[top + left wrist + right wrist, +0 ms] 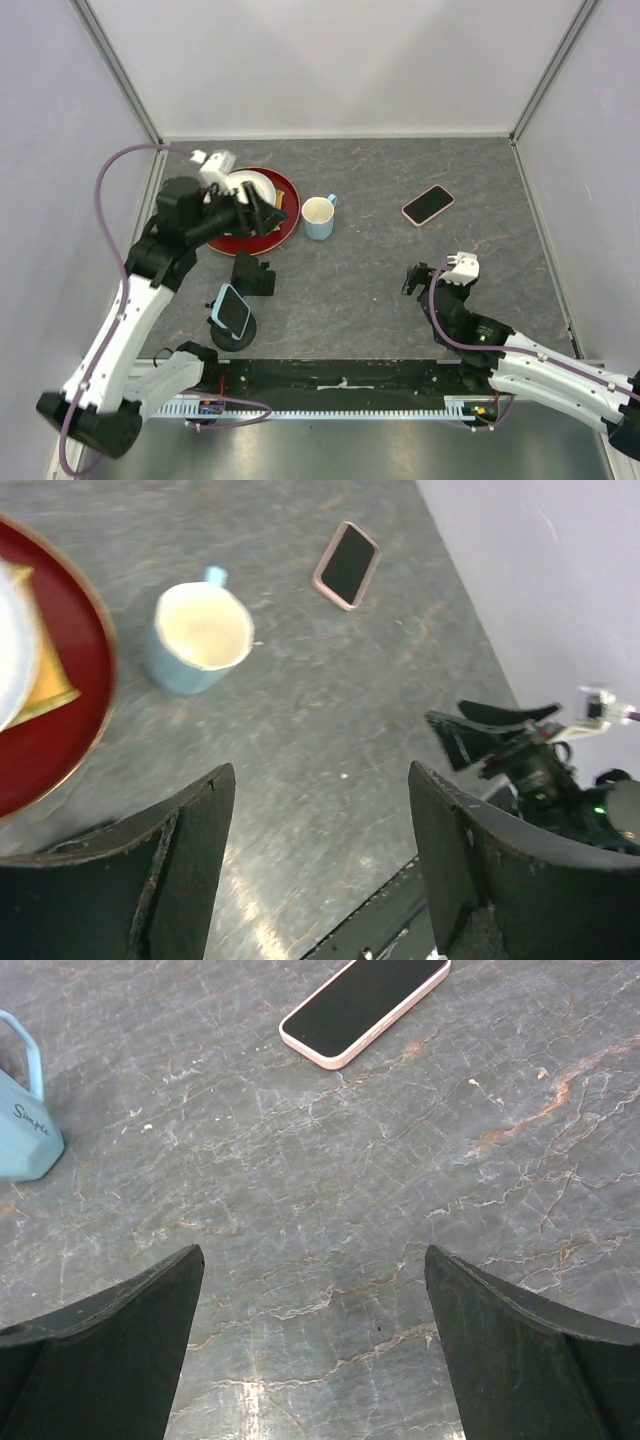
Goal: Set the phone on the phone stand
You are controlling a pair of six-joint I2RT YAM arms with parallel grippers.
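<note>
Left gripper [320, 780]: upper left of the overhead view, above the red plate [232, 243]; jaws spread wide, nothing between them.
Occupied stand [232, 337]: lower left; a round black base carrying a blue-cased phone [232, 310].
Empty phone stand [252, 275]: black, just above the occupied one and below the plate (judged to be the target).
Mug [318, 217]: pale blue, centre, just right of the plate.
Phone [428, 205]: pink case, screen up, flat on the table [370, 290]; upper right, well apart from both stands.
Right gripper [312, 1255]: lower right; jaws wide and empty, with the phone ahead of them.
Risk: a flat phone offers only thin edges, so a shallow pinch may slip. Carried leftward, it could clip the mug. Set down off-centre, it could tip the stand.
</note>
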